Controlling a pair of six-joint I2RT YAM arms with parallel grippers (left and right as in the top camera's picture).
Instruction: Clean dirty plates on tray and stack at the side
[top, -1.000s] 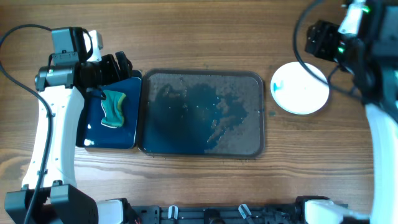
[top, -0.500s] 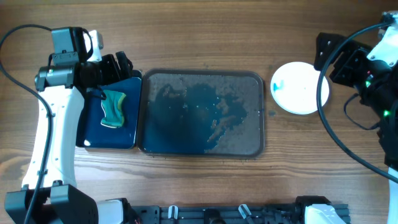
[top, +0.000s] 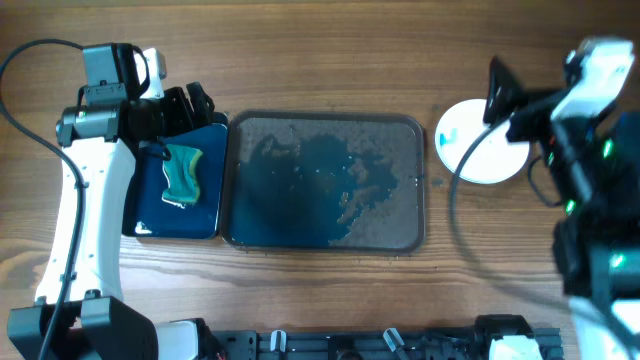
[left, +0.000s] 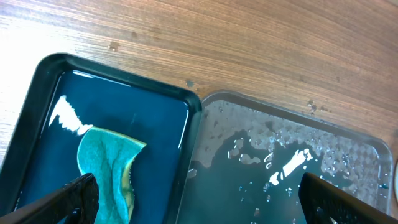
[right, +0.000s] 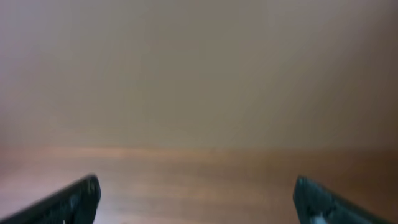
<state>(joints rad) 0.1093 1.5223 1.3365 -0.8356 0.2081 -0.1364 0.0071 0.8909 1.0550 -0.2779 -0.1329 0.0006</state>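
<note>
The large dark tray (top: 235, 180) lies at the table's middle, wet with water and droplets, with no plates on it; its left part shows in the left wrist view (left: 348, 143). A white plate (top: 480, 150) with a small teal mark on its left edge lies on the wood to the tray's right; I cannot tell whether others lie under it. My left gripper (top: 185, 108) (left: 199, 199) is open and empty above the seam between the two trays. My right gripper (top: 505, 100) (right: 196, 193) is open and empty, raised by the plate's upper right; its view is mostly blurred pale wall, with wood along the bottom.
A smaller dark tray (top: 145, 200) holding blue water and a green sponge (top: 184, 174) sits just left of the large tray; the sponge also shows in the left wrist view (left: 109, 162). Black cables loop from the right arm across the plate (top: 462, 160).
The right arm has turned and shifted a little by the plate's upper right, still in motion. The left arm, the trays and the plate have not moved.
</note>
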